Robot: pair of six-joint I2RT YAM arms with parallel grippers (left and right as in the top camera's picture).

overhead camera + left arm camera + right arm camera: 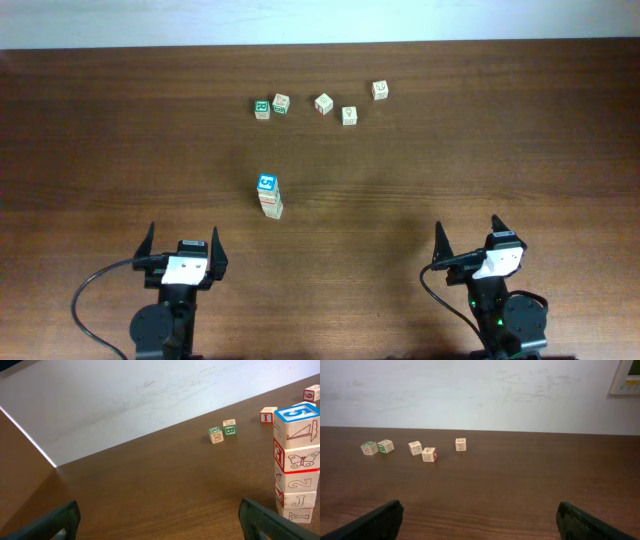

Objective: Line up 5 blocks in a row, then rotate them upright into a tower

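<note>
**Blocks (268, 196) stacked in one column in the middle of the tabletop (120, 150)**

Blocks, small pale wooden letter cubes, stand one on another as a single column on the dark brown wooden tabletop. The column is roughly midway between the near and far edges and a little left of centre. The left wrist view shows it from the side. A blue-bordered cube with a "5" on top (298, 412) crowns it, and under that sits a red-bordered cube with a butterfly drawing (299, 457). Then come a beige cube marked "2" (298, 481), one marked "J" (296, 499) and one marked "Y" (295, 515). That appears to make five. The cubes are slightly staggered rather than flush.

Well beyond the column, near the far edge, five loose cubes lie in a ragged row. A green-printed cube (262, 108) sits just beside a second pale cube (281, 103). Further right are three more pale cubes (323, 103) (349, 116) (380, 90), each apart from the others.

The left claw (183, 240) hangs at the near edge, just left of the column and clear of it. Its fingers are spread wide and hold nothing. The right claw (468, 234) is at the near right, well apart from every cube, and is likewise released and empty.
</note>
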